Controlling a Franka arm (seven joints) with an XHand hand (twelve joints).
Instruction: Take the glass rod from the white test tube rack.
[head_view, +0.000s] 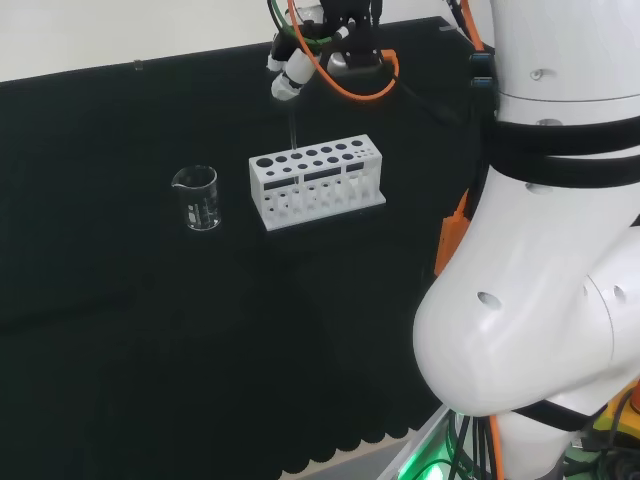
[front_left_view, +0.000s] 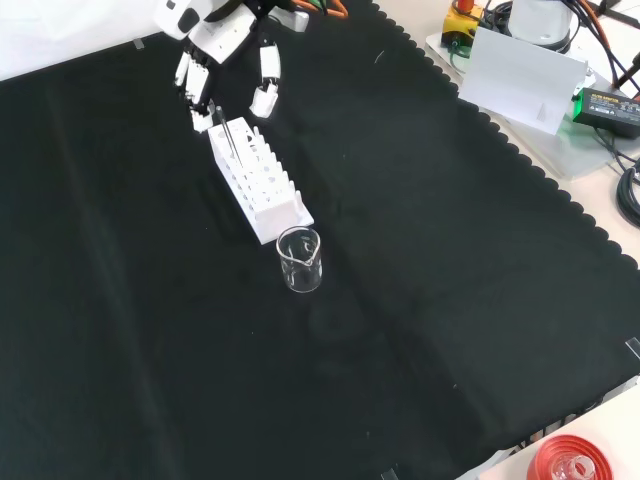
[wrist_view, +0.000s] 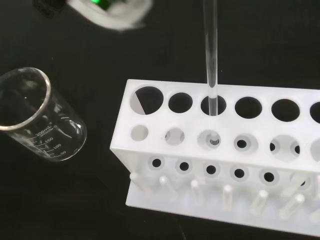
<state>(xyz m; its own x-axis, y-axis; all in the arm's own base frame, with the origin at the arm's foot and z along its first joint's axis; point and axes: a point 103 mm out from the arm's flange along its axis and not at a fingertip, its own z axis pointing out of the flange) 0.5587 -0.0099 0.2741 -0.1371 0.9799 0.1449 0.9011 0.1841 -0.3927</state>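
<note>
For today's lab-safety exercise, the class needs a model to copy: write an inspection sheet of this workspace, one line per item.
Surface: black cloth covers the bench, scalloped along its edge.
Job's things: glass rod stands upright in a hole of the white test tube rack.
Clutter: a clear beaker beside the rack, apparently empty.
Hand: hand is at the rod's top; fingers hang around it, contact unclear.
Cables: orange cables loop at the wrist; black leads off the cloth.
Surroundings: white card and a red ribbed ring beyond the cloth.
</note>
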